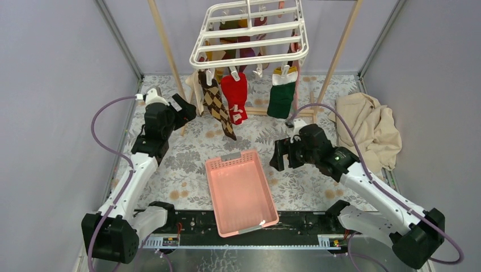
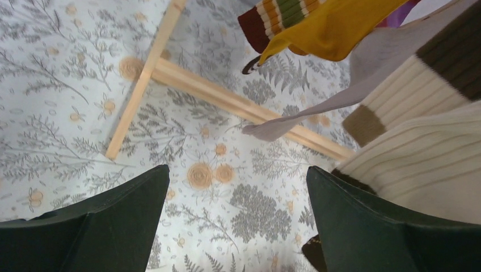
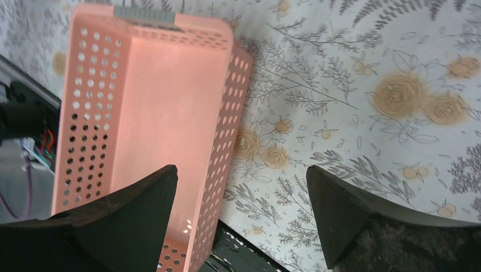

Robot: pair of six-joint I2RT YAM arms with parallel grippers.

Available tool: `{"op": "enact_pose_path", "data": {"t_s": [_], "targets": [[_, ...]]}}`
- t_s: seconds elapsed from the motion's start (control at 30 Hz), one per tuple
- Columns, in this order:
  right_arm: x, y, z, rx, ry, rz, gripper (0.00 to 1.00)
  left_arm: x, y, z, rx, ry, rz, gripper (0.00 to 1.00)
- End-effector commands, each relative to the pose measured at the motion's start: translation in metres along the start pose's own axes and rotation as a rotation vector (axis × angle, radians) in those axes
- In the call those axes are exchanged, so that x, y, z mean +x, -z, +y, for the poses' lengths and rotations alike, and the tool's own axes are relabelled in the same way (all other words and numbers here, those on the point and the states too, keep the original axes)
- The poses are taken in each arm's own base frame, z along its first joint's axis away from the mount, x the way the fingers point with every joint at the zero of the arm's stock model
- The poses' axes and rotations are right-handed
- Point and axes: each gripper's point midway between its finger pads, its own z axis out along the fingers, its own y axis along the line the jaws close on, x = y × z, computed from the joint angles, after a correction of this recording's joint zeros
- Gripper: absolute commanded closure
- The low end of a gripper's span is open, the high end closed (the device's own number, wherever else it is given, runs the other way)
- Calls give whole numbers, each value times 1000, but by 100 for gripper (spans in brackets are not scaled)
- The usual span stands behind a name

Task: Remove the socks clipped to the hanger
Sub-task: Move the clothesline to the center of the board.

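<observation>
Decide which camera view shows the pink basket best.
The top view: the whole basket appears, empty. The right wrist view crops it, showing one end and a holed wall. The left wrist view misses it.

Robot lab test cell: grey panel walls (image 1: 51,85) round the bench (image 1: 170,164), arms (image 1: 136,170) bolted to a rail (image 1: 255,245), loose cables (image 1: 102,124).

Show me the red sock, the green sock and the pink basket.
red sock (image 1: 234,93), top external view, middle of its leg.
green sock (image 1: 281,101), top external view, its green leg.
pink basket (image 1: 210,190), top external view, its left rim.
</observation>
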Motion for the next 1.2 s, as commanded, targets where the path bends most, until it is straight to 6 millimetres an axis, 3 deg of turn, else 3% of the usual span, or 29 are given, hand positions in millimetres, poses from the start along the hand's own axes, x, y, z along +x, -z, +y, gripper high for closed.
{"op": "enact_pose_path", "data": {"t_s": [0.0,0.1,0.27,0.47,0.63,0.87,1.17], "targets": [[-23,-11,25,-46,205,-50,10,16,11,-4,43,27,50,1],[-32,-26,33,-13,283,-46,12,24,14,0,30,36,82,1],[-39,-57,56,-28,428,-35,13,52,20,-12,122,48,210,1],[-46,-88,62,-42,549,-38,13,83,39,-5,136,69,257,1],[-42,-106,76,-140,649,-27,13,93,58,3,123,57,271,1],[-45,-128,93,-235,727,-11,12,102,65,10,118,33,291,1],[-30,-163,83,-220,791,105,15,94,72,10,109,6,274,1]]}}
